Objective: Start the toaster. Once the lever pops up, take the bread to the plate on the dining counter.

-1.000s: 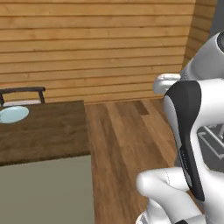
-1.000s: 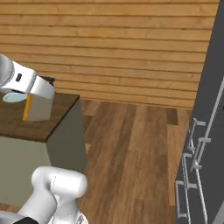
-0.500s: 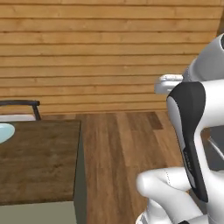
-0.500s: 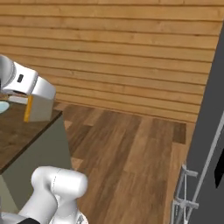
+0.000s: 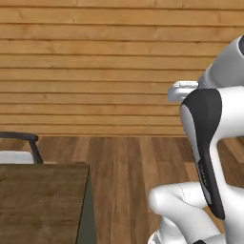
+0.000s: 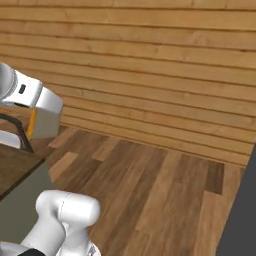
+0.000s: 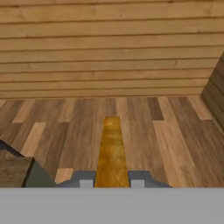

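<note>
My gripper (image 7: 112,181) is shut on the bread (image 7: 111,149), a golden-brown slice seen edge-on between the two fingertips (image 7: 85,180). From the right base the bread (image 6: 32,124) hangs below the white hand at the far left, over the edge of the dining counter (image 6: 11,166). A corner of the dark wood counter top (image 5: 43,200) lies at the lower left, and it shows again as dining counter (image 7: 14,169) low in the hand view. The plate, toaster and lever are out of view.
A dark chair back (image 5: 23,138) stands behind the counter's far edge. Wood plank floor (image 5: 124,167) stretches ahead to a horizontal-board wall (image 5: 95,71). A dark tall panel (image 6: 240,210) rises at the right.
The whole picture has shifted, so the base has moved: counter and chair slid left and the plate left the view. The gripper keeps the bread.
</note>
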### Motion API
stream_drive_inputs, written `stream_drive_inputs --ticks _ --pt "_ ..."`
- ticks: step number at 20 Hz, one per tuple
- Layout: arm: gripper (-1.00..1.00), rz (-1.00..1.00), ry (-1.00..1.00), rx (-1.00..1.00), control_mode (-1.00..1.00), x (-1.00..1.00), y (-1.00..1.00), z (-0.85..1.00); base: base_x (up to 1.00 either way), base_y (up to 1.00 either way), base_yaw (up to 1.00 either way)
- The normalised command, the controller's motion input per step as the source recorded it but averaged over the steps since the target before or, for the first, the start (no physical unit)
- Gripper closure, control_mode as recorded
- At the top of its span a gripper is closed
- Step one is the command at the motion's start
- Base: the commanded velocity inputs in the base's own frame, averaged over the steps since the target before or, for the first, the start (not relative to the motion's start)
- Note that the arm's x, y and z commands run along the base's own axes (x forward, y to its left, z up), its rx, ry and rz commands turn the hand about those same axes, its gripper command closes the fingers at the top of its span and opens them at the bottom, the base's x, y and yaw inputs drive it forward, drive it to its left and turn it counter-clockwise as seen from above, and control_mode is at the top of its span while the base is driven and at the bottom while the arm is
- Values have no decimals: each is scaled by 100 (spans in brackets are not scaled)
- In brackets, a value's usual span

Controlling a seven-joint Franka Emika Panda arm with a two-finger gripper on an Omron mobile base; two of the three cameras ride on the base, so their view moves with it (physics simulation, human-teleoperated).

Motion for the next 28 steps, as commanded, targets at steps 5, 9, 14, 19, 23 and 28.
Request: stream_drive_inputs --ticks 5,9,14,19,23,28 --pt "100 0 0 0 100 0 0 0 100 -34 23" --pt "100 0 0 0 100 0 0 0 100 -33 26" --pt "100 0 0 0 100 0 0 0 100 -26 34" --pt "100 0 0 0 100 0 0 0 90 -19 64" --pt "100 0 0 0 100 0 0 0 77 -3 81" --pt "100 0 0 0 100 0 0 0 75 -3 82"
